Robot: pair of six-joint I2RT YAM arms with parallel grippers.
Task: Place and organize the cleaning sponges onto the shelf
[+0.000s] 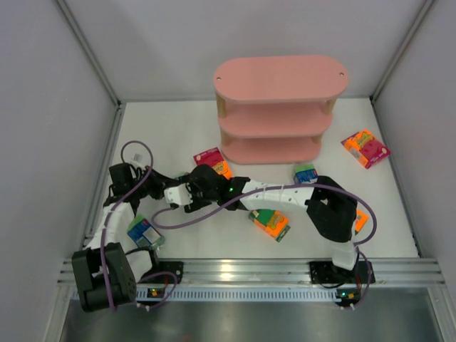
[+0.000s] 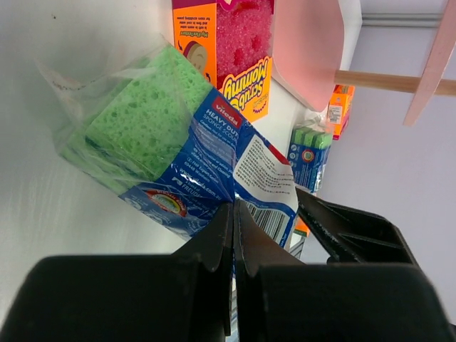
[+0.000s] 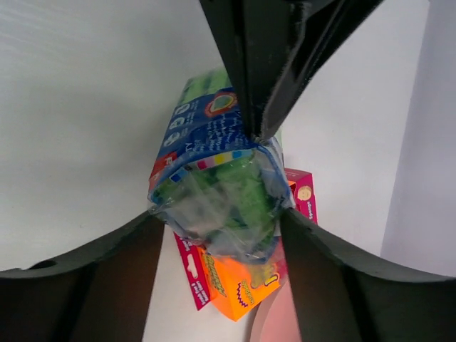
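A green sponge pack in a clear and blue wrapper hangs over the table between both arms. My left gripper is shut on the blue edge of its wrapper. In the right wrist view the same pack lies between the spread fingertips of my right gripper, its wrapper brushing both. From above, the two grippers meet left of the pink shelf, left gripper beside right gripper, and they hide the pack. An orange-and-magenta pack lies just beyond, by the shelf's foot.
More packs lie on the table: a blue-and-green one by the left arm, a green-and-orange one in front, a small blue-green one near the shelf, and an orange-magenta one far right. Grey walls enclose the table.
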